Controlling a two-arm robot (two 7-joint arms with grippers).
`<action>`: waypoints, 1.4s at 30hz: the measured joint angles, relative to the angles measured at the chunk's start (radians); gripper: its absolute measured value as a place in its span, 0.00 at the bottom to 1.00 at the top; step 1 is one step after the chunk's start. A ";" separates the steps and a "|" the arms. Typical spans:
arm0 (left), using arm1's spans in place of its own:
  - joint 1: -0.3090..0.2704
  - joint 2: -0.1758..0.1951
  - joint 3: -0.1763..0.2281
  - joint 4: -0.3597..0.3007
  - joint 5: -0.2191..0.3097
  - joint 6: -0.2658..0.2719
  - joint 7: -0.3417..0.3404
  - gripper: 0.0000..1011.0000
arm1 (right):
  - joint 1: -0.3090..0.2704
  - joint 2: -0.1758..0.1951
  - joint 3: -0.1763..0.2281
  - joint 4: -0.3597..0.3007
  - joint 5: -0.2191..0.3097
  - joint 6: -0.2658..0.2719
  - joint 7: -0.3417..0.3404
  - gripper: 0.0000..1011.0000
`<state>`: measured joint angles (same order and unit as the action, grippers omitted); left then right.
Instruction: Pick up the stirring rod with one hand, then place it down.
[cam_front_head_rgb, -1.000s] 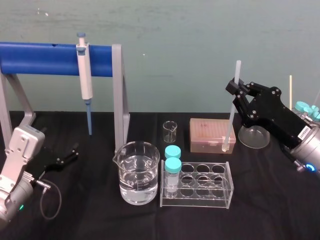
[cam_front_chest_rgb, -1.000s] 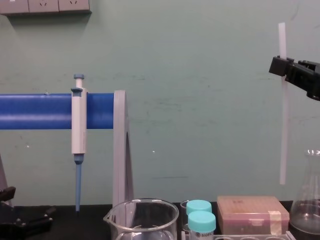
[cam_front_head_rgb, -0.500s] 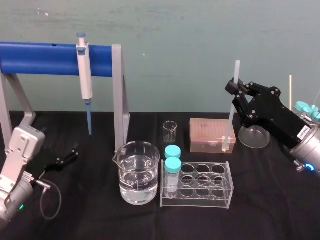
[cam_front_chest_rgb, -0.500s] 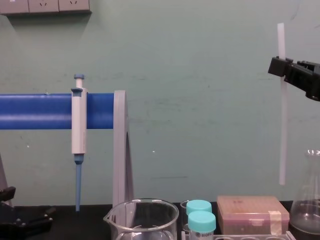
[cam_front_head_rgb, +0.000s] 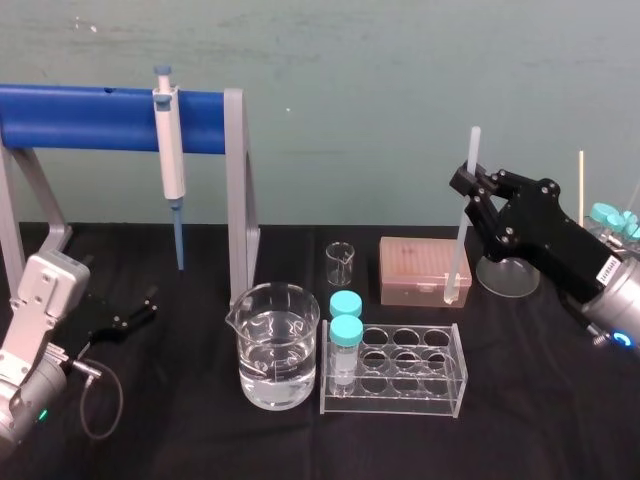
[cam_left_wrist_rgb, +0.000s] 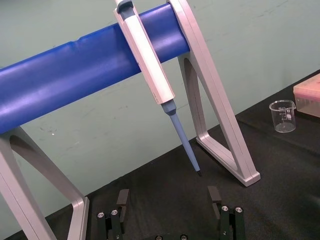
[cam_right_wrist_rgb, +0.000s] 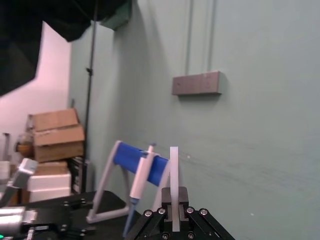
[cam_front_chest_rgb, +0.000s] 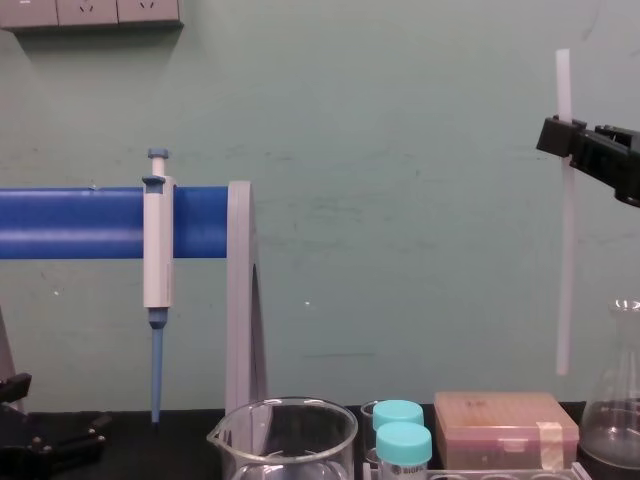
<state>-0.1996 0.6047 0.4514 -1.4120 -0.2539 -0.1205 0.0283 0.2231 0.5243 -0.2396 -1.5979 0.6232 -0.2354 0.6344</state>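
Gripping stirring rod (cam_front_head_rgb: 462, 240) near its upper end, right gripper (cam_front_head_rgb: 468, 186) clamped onto it; rod hangs upright, lower end in air near pink tip box (cam_front_head_rgb: 423, 268) and flask (cam_front_head_rgb: 508, 272); vertical hold likely spares glassware ahead of set-down. Left gripper (cam_left_wrist_rgb: 169, 200) parked low at left, fingers spread, empty

The pipette (cam_front_head_rgb: 171, 150) is hung on the stand (cam_front_head_rgb: 236, 190) at the tabletop's (cam_front_head_rgb: 560, 400) left. The beaker (cam_front_head_rgb: 273, 345) is set left of the tube rack (cam_front_head_rgb: 395, 370), with the box (cam_front_head_rgb: 420, 268) behind the rack. The rod (cam_front_head_rgb: 460, 250) is held upright over the box by the right claw (cam_front_head_rgb: 466, 186).
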 joint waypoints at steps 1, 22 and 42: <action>0.000 0.000 0.000 0.000 0.000 0.000 0.000 0.99 | 0.002 0.003 -0.002 0.011 0.020 -0.009 0.028 0.07; 0.000 0.000 0.000 0.000 0.000 0.000 0.000 0.99 | -0.010 0.001 -0.048 0.141 0.057 -0.072 0.119 0.07; 0.000 0.000 0.000 0.000 0.000 0.000 0.000 0.99 | 0.015 -0.051 -0.088 0.268 -0.029 -0.080 0.071 0.07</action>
<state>-0.1996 0.6047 0.4514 -1.4120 -0.2539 -0.1206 0.0283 0.2378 0.4737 -0.3277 -1.3304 0.5939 -0.3153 0.7058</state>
